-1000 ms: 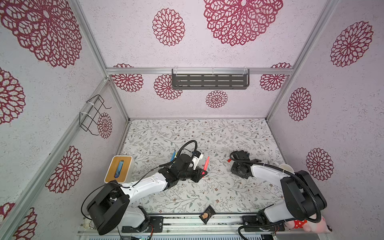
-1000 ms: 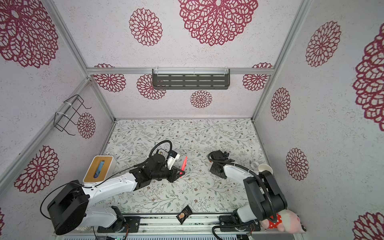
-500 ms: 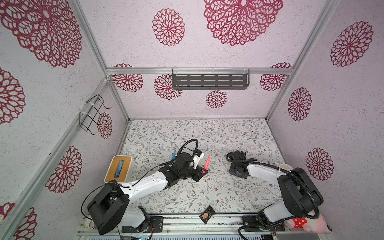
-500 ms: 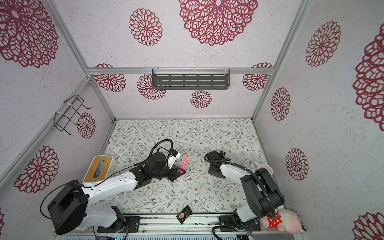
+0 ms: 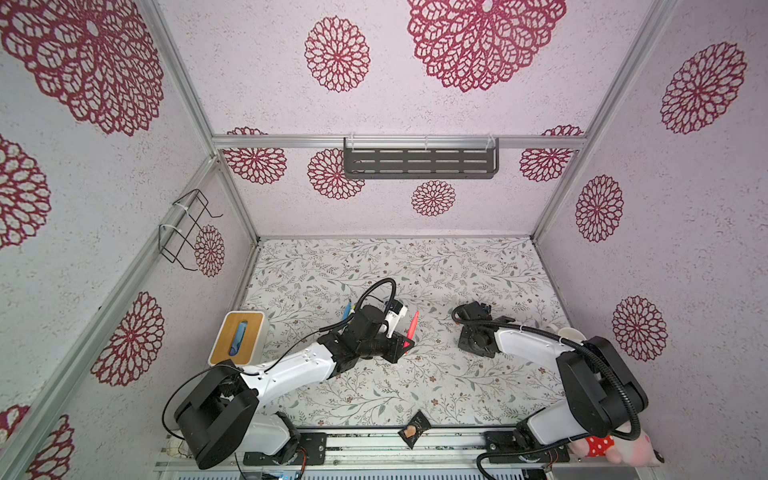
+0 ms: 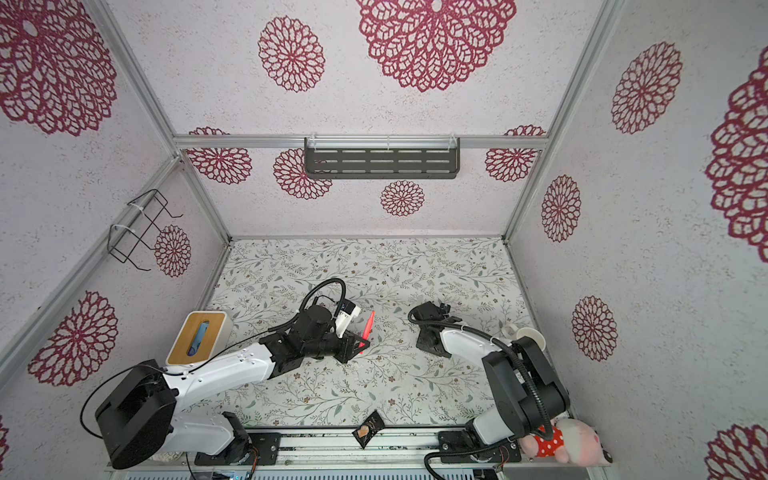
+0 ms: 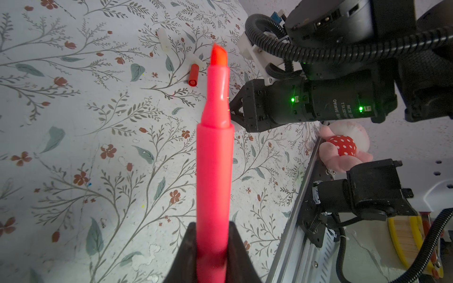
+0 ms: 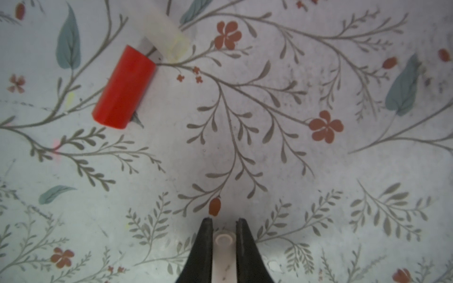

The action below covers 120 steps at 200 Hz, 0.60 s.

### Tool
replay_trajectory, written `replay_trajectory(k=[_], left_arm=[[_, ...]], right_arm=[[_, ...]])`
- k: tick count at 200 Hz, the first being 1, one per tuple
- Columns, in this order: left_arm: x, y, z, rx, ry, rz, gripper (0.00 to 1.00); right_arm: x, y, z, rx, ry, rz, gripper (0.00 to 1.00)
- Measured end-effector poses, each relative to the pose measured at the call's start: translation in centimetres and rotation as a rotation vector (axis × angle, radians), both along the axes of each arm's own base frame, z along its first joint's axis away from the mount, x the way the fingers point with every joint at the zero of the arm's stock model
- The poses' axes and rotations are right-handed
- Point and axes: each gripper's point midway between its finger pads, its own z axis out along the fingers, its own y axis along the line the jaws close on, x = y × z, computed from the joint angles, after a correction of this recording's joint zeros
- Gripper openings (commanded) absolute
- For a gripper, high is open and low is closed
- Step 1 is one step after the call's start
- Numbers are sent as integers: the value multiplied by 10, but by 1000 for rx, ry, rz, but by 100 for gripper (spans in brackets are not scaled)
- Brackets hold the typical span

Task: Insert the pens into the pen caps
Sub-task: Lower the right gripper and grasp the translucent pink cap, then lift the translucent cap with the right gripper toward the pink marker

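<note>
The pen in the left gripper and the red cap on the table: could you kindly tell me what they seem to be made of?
The pen: likely moulded plastic, neon pink-red, smooth and glossy; a bright highlight runs along its narrower neck. The red cap: probably opaque plastic with a satin finish; flat facets along its side catch only a soft sheen.

L arm (image 5: 299, 368) is lying stretched low twd table centre, L gripper (image 7: 212, 224) clamping an orange-red pen (image 7: 214, 159). R arm (image 5: 528, 345) is angling inward, wrist pointing down, R gripper (image 8: 223, 220) pinching a pale cap (image 8: 223, 241).
</note>
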Motion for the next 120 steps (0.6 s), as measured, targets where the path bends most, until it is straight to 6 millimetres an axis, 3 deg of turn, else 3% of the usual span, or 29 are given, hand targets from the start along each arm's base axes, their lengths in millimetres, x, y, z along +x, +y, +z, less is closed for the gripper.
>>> replay_trajectory(k=[29, 80, 120], left_arm=[[0, 0, 1, -1, -2, 2, 0], [0, 0, 3, -14, -12, 0, 0], [0, -2, 5, -28, -20, -5, 0]], right_arm=[[-10, 2, 6, 36, 2, 17, 11], [-2, 24, 57, 197, -161, 73, 10], [2, 35, 85, 279, -241, 101, 9]])
